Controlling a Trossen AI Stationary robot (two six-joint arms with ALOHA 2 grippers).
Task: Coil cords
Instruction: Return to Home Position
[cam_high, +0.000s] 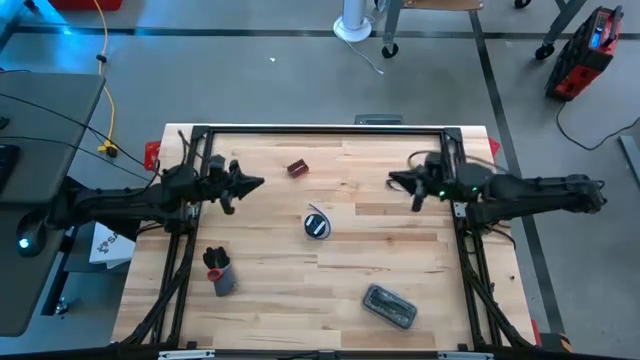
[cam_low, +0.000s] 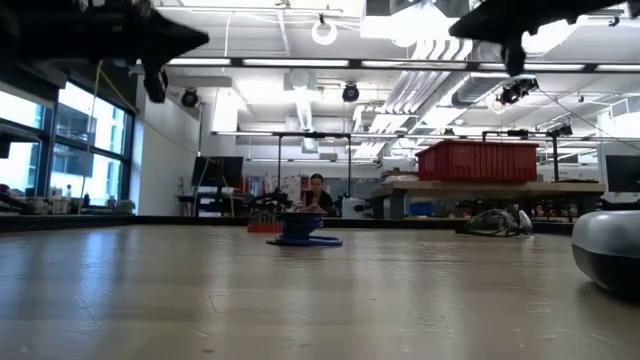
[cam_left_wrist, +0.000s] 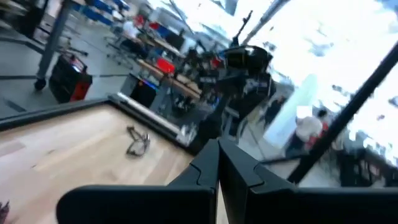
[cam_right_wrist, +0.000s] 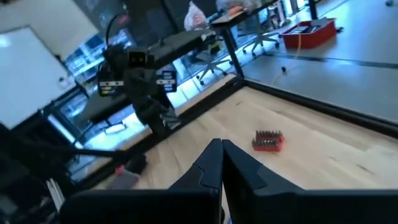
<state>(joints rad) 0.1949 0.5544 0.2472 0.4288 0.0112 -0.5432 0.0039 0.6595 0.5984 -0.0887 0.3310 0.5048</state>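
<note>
Blue cord (cam_low: 301, 239) sits wound on one black reel (cam_high: 317, 224) in the middle of the table (cam_high: 400, 262), between the two arms and touched by neither. Left gripper (cam_high: 252, 183): fingers pressed together, nothing held, hanging high over the table's left side. Right gripper (cam_high: 394, 180): likewise closed and empty, high on the right. Count on the wood:
- one red bit holder (cam_high: 297, 168)
- one pair of glasses (cam_left_wrist: 138, 142)
- one grey oblong (cam_high: 389, 306), possibly a case
- one grey-black tool (cam_high: 218, 271)
</note>
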